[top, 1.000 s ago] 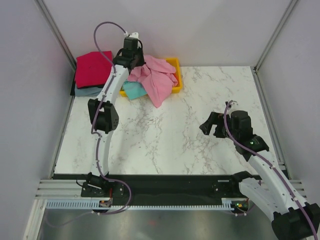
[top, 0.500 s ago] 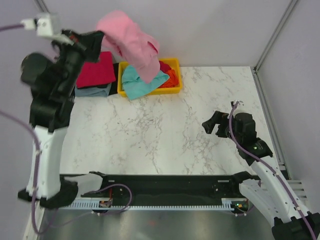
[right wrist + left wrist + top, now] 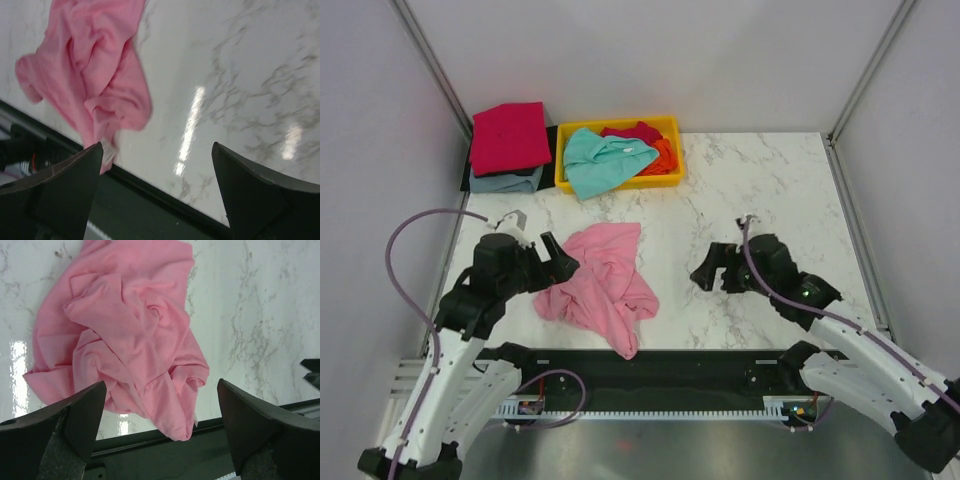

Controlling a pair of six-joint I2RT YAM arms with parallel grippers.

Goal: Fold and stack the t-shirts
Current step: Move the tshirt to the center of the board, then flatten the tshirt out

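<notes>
Left end effector (image 3: 558, 266), jaws spread wide and holding nothing, sits well above the desk (image 3: 770, 190) at the left edge of the light pink t-shirt (image 3: 602, 285). In the left wrist view the crumpled garment fills the space ahead of and between the two dark fingers (image 3: 75, 425), lying loose on the marble surface. Neither fingertip touches the cloth.

Right end effector (image 3: 706, 276), likewise open and empty, faces the shirt from its other side, with a strip of bare marble between its fingertips and the cloth. The pink t-shirt lies as a rumpled, unfolded heap between the two end effectors, one corner reaching the dark strip along the near desk edge.

Well beyond both end effectors, toward the far left of the desk, a yellow tray (image 3: 672, 128) holds a teal t-shirt (image 3: 600, 160) draped over its near rim, with a red t-shirt (image 3: 635, 132) and an orange t-shirt (image 3: 665, 156) behind it. Just left of the tray, far ahead of the left end effector, a folded crimson t-shirt (image 3: 510, 135) lies on top of a grey-blue t-shirt (image 3: 505, 182).
</notes>
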